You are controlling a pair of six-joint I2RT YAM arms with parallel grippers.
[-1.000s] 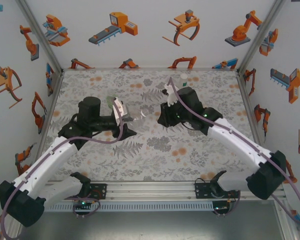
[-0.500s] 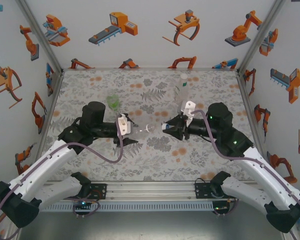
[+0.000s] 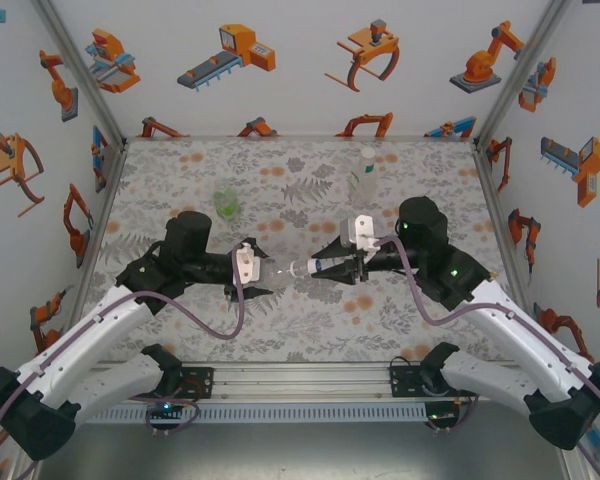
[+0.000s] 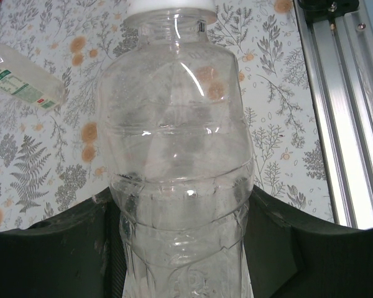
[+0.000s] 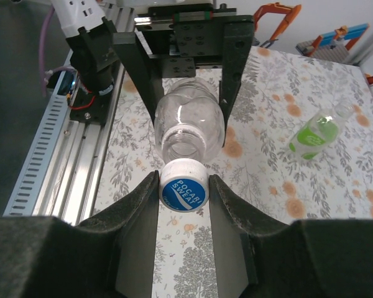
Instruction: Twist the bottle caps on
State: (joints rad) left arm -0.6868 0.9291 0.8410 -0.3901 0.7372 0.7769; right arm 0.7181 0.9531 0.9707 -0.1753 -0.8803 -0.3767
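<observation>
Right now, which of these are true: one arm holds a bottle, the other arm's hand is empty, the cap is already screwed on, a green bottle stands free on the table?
1. The left gripper holds a clear bottle. True.
2. The right gripper is empty. False: it is shut on a white cap with a blue printed top.
3. The white cap is already screwed onto the clear bottle. False: the bottle's mouth is open, and the cap sits just in front of it, a little off centre.
4. A green bottle stands on the table with no gripper on it. True.
</observation>
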